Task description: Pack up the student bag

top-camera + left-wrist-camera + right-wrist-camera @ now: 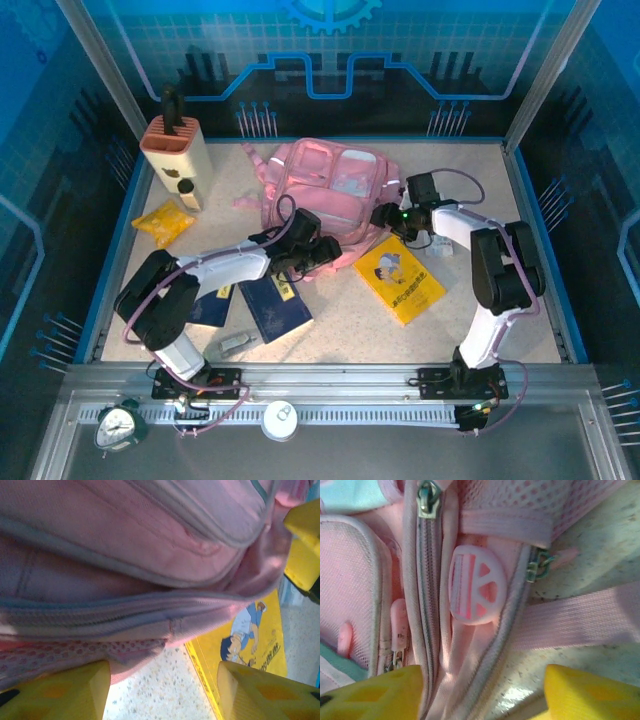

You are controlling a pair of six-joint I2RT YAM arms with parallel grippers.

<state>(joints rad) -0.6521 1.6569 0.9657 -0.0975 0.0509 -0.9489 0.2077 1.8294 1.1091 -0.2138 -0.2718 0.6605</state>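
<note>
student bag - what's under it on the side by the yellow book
The student bag lies on the speckled table. The yellow book reaches its edge; whether it runs underneath, the pink fabric hides.

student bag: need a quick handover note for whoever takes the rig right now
Left gripper: jaws open at the near edge of the student bag, holding nothing.
Right gripper: jaws apart astride the bag's zipped side, no grip seen.
Bag lies mid-table; yellow book by its near right corner, blue books in front, all outside it.
Done: nothing packed that I can see; zip looks shut.
To do: open the bag, load the books.
</note>
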